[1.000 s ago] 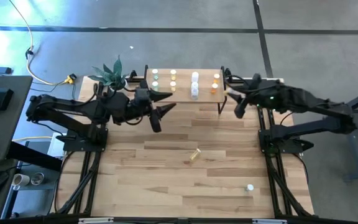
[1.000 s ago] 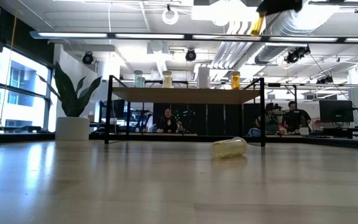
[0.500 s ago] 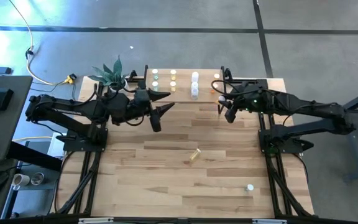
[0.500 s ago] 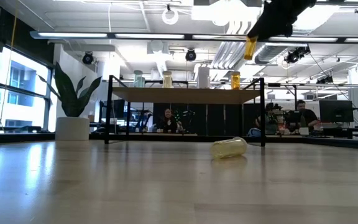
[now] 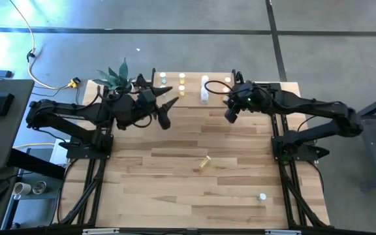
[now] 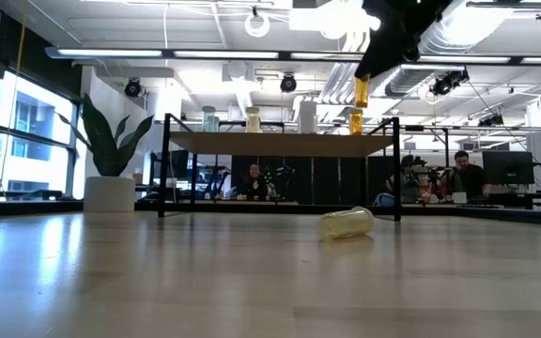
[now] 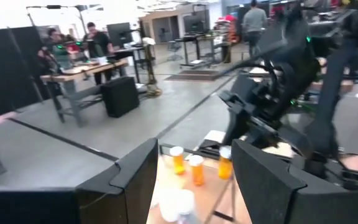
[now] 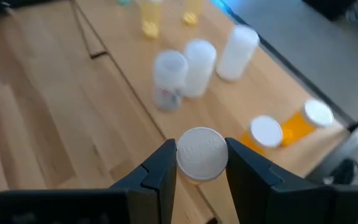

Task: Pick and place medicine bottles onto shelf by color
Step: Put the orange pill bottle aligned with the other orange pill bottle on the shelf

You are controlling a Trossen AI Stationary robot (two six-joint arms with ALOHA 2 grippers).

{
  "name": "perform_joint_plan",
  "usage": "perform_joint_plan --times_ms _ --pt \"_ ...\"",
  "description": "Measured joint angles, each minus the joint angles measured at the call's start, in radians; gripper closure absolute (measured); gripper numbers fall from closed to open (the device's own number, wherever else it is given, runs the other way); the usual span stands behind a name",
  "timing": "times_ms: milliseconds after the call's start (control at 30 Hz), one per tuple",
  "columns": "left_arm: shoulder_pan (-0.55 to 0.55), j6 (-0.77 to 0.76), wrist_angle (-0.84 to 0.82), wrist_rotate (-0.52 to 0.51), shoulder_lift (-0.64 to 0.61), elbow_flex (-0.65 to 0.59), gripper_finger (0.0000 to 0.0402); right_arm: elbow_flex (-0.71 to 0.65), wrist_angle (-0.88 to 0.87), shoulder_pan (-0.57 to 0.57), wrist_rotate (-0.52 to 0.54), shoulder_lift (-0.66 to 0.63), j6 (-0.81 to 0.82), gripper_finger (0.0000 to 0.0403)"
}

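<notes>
The right gripper (image 8: 201,163) is squeezed shut on an orange bottle (image 6: 362,91) with a pale round cap. It holds the bottle upright in the air, just above the shelf (image 6: 280,143), near the shelf's right end in the low view. In the high view this gripper (image 5: 230,112) is at about 1 o'clock from the middle of the table (image 5: 175,196).

On the shelf stand more bottles in rows: green, yellow (image 6: 253,119), white (image 6: 307,116) and orange ones (image 8: 291,127). The orange ones are right under the held bottle.

The left gripper (image 5: 165,112) hangs at about 11 o'clock from the table's middle, next to the shelf's left end. Its fingers (image 7: 135,180) are apart and hold nothing.

A yellow bottle (image 5: 204,162) lies on its side near the middle of the table. A white-capped bottle (image 5: 262,196) stands at about 5 o'clock, near the table's front right corner. A potted plant (image 6: 109,160) sits at the far left corner, beside the shelf.
</notes>
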Motion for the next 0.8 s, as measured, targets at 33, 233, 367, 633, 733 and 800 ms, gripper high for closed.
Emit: perform_joint_plan --times_ms 33,233,367,633,733,800 --pt "0.005 0.008 0.001 -0.001 -0.003 0.000 0.0208 0.000 -0.009 -0.010 -0.002 0.005 0.012 0.0295" --pt "0.050 0.054 -0.001 0.000 -0.020 0.000 0.0208 0.000 -0.028 -0.052 -0.037 0.038 0.064 0.0295" --pt "0.082 0.070 0.002 -0.001 -0.025 0.000 0.0208 0.000 -0.024 -0.054 -0.039 0.067 0.067 0.0295" --pt "0.118 0.108 -0.016 0.011 -0.024 0.000 0.0208 0.000 -0.022 -0.054 -0.034 0.110 0.063 0.0295" --pt "0.118 0.127 -0.024 0.011 -0.024 0.000 0.0208 0.000 -0.022 -0.054 -0.006 0.110 0.076 0.0295" --pt "0.118 0.145 -0.024 0.011 -0.024 0.000 0.0208 0.000 -0.024 -0.055 0.007 0.110 0.092 0.0295"
